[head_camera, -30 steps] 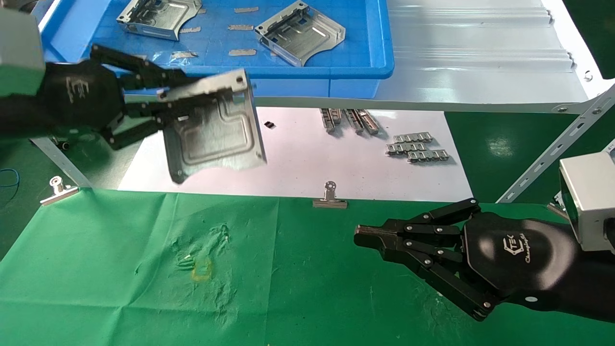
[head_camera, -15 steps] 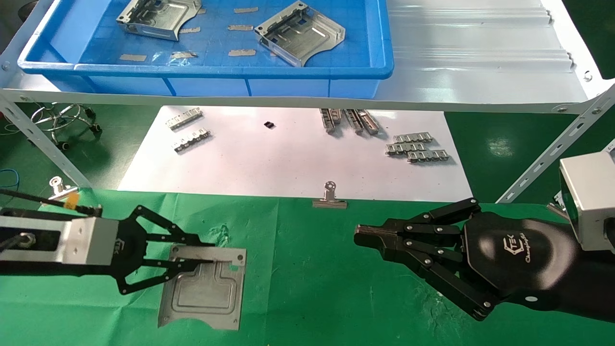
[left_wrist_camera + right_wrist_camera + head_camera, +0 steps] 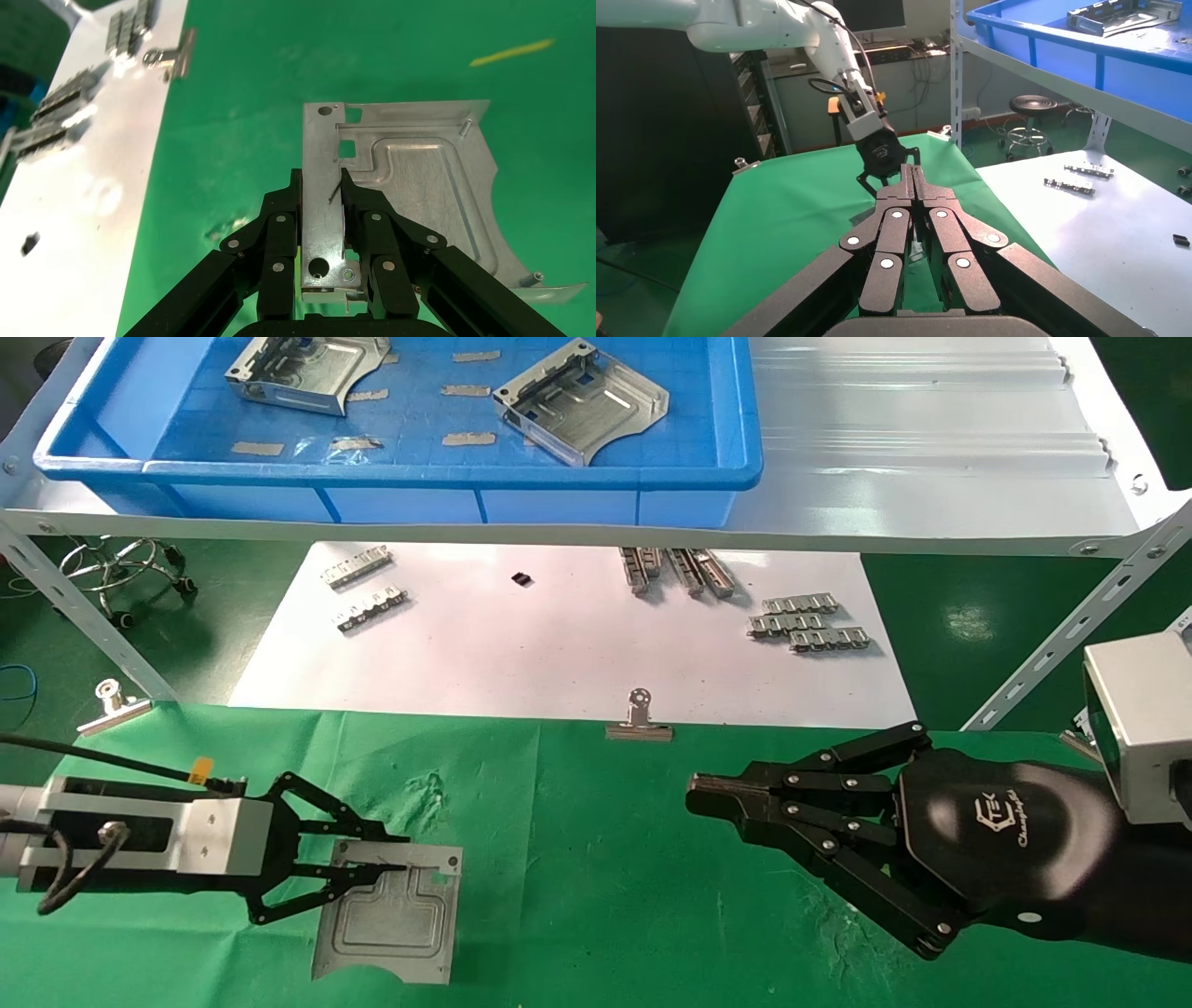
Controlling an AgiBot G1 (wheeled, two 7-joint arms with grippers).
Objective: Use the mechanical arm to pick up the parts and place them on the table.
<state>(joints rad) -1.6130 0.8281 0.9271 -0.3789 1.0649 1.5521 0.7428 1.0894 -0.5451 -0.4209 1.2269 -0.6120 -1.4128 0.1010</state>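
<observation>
One of the parts (image 3: 396, 924), a silver stamped plate, lies flat and low at the front left of the green-clothed table (image 3: 596, 896); I cannot tell whether it touches the cloth. My left gripper (image 3: 391, 855), the mechanical arm with the silver bracket, is shut on its raised rim. In the left wrist view the black fingers (image 3: 281, 225) of this gripper (image 3: 322, 186) pinch the plate's (image 3: 422, 182) edge strip from both sides. Two more parts (image 3: 582, 398) (image 3: 303, 365) lie in the blue bin (image 3: 466, 475). My right gripper (image 3: 694, 795) hovers shut and empty over the cloth at the right.
The blue bin sits on a grey metal shelf (image 3: 931, 449) at the back. Below it a white sheet (image 3: 577, 635) carries small toothed strips (image 3: 808, 623). Binder clips (image 3: 639, 719) (image 3: 114, 705) hold the cloth's far edge. A slanted shelf brace (image 3: 1071, 626) runs at the right.
My left gripper has carried the plate from up in front of the bin down to the front left of the green cloth, laying it flat. The right arm has not moved.
</observation>
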